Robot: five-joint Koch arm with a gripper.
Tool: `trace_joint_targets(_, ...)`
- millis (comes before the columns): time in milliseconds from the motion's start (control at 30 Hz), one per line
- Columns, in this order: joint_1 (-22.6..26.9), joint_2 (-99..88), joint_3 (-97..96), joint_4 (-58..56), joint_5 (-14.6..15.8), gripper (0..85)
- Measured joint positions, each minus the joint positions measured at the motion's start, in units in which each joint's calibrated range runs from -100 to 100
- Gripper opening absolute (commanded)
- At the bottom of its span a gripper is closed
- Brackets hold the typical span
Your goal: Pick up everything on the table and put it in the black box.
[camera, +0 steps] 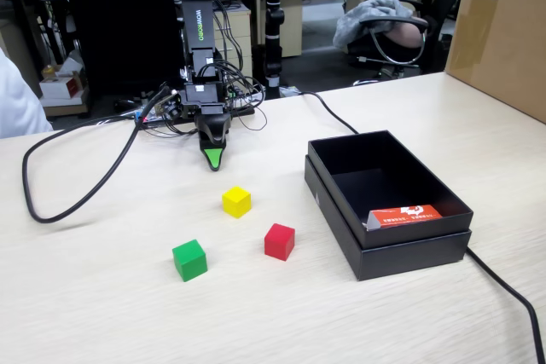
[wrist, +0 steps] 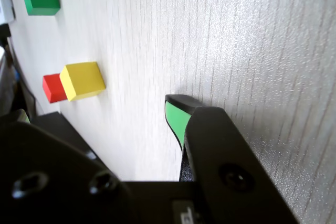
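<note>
Fixed view, left to right. My gripper (camera: 214, 159) hangs tip-down just over the table (camera: 102, 313), holding nothing; only one green tip shows, so I cannot tell its gap. Green cube (camera: 189, 259) at its 6 o'clock, yellow cube (camera: 236, 201) nearer, red cube (camera: 279, 241) at 5. Black box (camera: 337, 202) at 3. The cubes look light, rigid and smooth-sided; I'd pinch opposite flat faces.
</note>
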Motion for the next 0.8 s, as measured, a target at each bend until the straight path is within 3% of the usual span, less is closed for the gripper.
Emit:
trace_joint_targets(100,-0.15,0.39,1.37,-1.16,-0.05,49.9)
trace_joint_targets(467,-0.83,6.47,21.82,-31.13,0.29,47.6)
trace_joint_targets(800,0.63,36.89,62.71,-59.78,0.68,47.2)
